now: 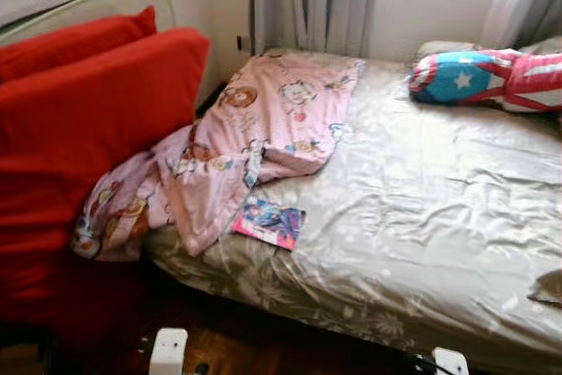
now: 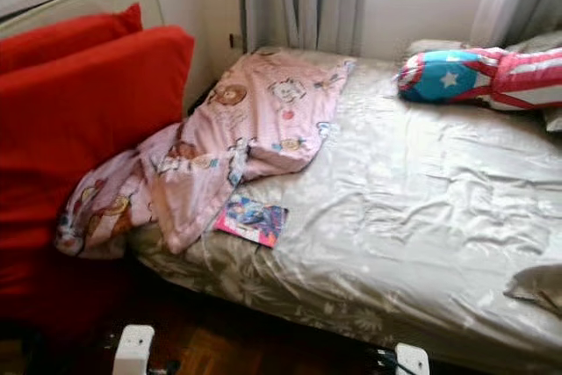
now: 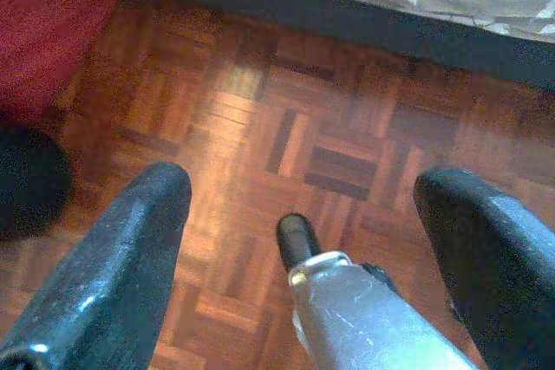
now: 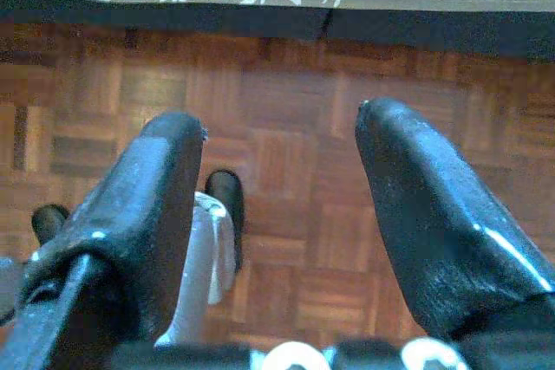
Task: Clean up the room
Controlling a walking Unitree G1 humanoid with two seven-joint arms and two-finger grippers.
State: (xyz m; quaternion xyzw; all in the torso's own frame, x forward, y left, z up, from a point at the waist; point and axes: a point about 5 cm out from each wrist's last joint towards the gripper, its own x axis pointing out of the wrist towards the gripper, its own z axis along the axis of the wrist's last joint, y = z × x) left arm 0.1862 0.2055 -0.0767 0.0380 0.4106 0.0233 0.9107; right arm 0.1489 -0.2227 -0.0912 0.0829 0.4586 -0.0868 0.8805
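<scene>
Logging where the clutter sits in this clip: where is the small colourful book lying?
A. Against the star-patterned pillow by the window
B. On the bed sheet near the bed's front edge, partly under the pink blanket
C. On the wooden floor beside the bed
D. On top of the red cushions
B: the book lies flat on the beige sheet, one edge tucked under the pink blanket.

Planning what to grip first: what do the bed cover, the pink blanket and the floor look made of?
Bed cover: likely satin-like fabric, glossy with crisp wrinkles. Pink blanket: soft matte printed cloth, draping in loose folds. Floor: wood parquet, small blocks with a polished sheen.
</scene>
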